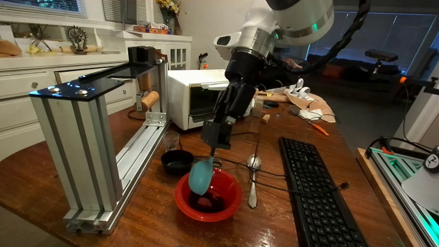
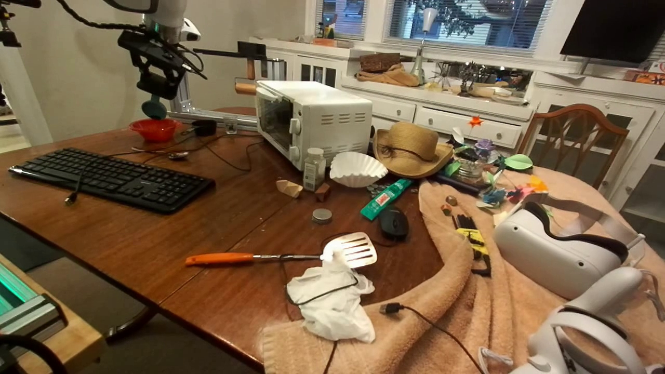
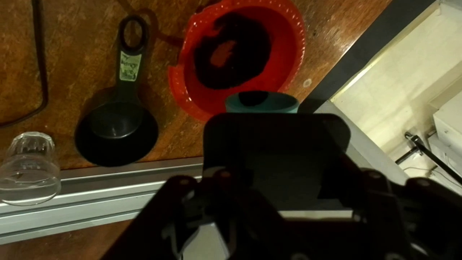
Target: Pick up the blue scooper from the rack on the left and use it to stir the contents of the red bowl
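My gripper (image 1: 223, 120) is shut on the black block handle of the blue scooper (image 1: 201, 176), seen in both exterior views. The teal head hangs down at the red bowl (image 1: 181, 202), about rim height in an exterior view (image 2: 154, 107). In the wrist view the black block hides most of the scooper (image 3: 274, 103); its head shows at the bowl's rim (image 3: 294, 47). The contents (image 3: 252, 54) are a dark ring on the bowl's bottom, with a bare red patch in the middle. The head appears above them. The silver rack (image 1: 79, 147) stands beside the bowl.
A black cup (image 1: 177, 162) and a clear glass (image 1: 170, 141) stand between bowl and rack. A metal spoon (image 1: 253, 192), cables and a black keyboard (image 1: 319, 192) lie on the bowl's other side. A white toaster oven (image 1: 178, 97) stands behind.
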Robot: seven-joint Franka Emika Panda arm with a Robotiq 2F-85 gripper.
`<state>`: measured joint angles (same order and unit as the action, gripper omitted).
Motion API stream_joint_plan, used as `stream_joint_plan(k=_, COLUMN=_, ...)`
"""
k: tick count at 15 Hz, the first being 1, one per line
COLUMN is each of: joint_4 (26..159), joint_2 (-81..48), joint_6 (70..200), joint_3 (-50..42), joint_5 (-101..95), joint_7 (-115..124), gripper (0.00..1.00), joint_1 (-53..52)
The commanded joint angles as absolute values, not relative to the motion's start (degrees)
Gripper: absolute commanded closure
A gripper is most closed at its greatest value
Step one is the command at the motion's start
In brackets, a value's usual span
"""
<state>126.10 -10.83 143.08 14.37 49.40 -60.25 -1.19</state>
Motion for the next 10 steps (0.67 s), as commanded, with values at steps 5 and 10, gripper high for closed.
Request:
stream_joint_plan(k=5, joint_4=131.37, joint_2=-7.94, joint_6=144.40, joint_3=11.28, joint_5=67.55, joint_7=-79.00, gripper=0.65, joint_1=-0.76)
stream_joint_plan(k=10, joint_4=134.59, joint_2=-5.83, joint_6=142.31, joint_3=8.56, joint_5=70.80, joint_7=-85.75, gripper=0.65, joint_1=-0.73)
